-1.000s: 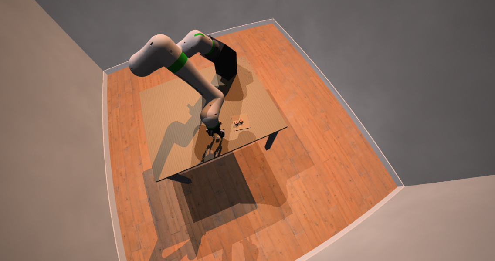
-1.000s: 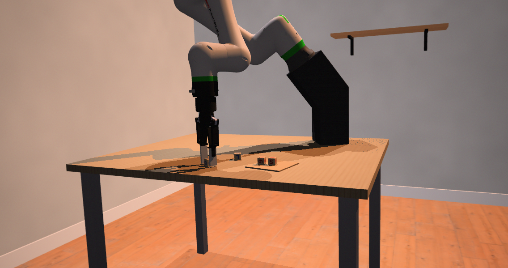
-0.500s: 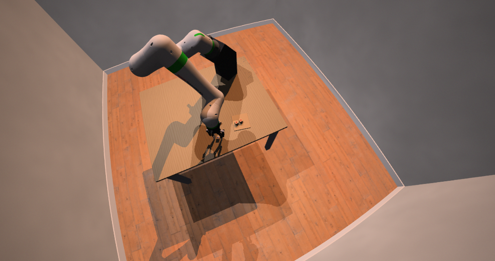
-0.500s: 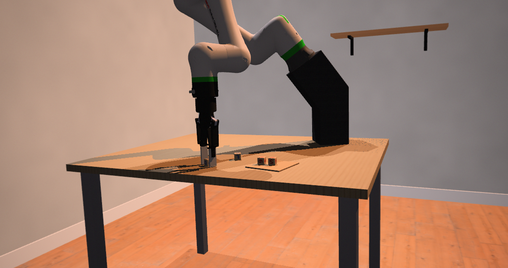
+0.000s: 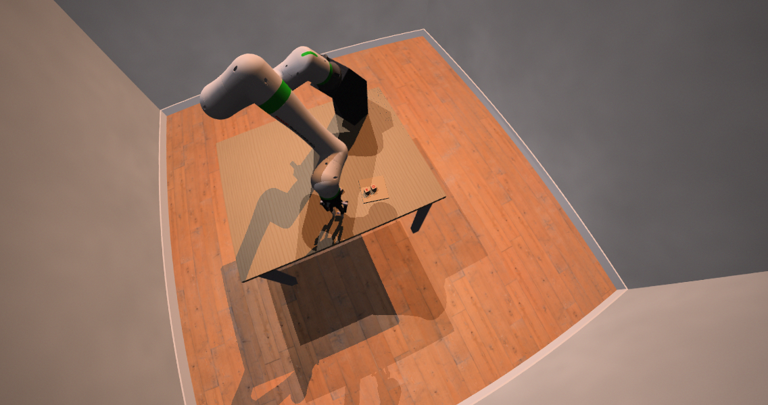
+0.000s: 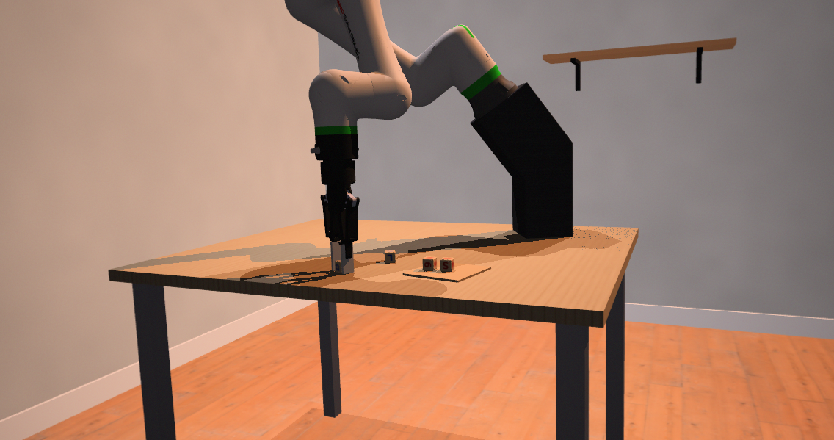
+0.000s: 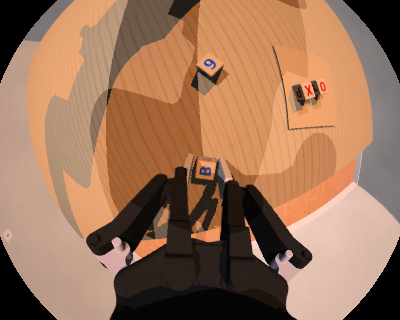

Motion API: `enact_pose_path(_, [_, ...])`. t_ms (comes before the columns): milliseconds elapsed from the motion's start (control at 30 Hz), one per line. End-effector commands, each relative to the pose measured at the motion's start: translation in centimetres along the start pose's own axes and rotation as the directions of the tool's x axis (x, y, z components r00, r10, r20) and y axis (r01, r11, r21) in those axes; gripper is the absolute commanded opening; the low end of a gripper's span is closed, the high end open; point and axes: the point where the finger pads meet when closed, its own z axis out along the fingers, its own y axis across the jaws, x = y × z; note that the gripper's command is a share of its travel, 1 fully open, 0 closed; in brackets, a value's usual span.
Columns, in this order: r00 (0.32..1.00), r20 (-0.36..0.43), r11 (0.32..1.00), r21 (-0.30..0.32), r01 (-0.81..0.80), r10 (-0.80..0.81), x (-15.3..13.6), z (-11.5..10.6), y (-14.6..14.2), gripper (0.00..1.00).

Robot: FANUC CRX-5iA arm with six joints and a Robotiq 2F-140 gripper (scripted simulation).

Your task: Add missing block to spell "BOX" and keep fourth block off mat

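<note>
My gripper (image 5: 337, 211) (image 6: 342, 261) (image 7: 205, 164) is low over the table, its fingers on either side of the B block (image 6: 338, 266) (image 7: 205, 171). Narrow gaps show beside the block in the wrist view, so the gripper looks open. A blue B faces the wrist camera, with a narrow marked face beyond it. The X block (image 5: 366, 191) (image 6: 429, 264) (image 7: 308, 90) and the O block (image 5: 374, 188) (image 6: 446, 264) (image 7: 322, 87) stand side by side on the mat (image 5: 378, 180) (image 6: 466, 272) (image 7: 312, 117), red letters up.
The fourth block (image 6: 390, 256) (image 7: 210, 64), with a blue 9 or 6 on top, stands off the mat on the table (image 6: 525, 285) (image 7: 242, 115), on the base side of my gripper. The table's edge is close beyond the B block. Arm shadows cross the table.
</note>
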Motion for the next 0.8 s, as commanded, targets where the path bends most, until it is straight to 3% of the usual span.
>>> enact_pose_path(0, [1.0, 0.0, 1.0, 0.0, 0.0, 0.0, -0.01, -0.01, 0.01, 0.25])
enact_pose_path(33, [1.0, 0.0, 1.0, 0.0, 0.0, 0.0, -0.01, -0.01, 0.01, 0.13])
enact_pose_path(767, [1.0, 0.0, 1.0, 0.0, 0.0, 0.0, -0.01, -0.01, 0.01, 0.13])
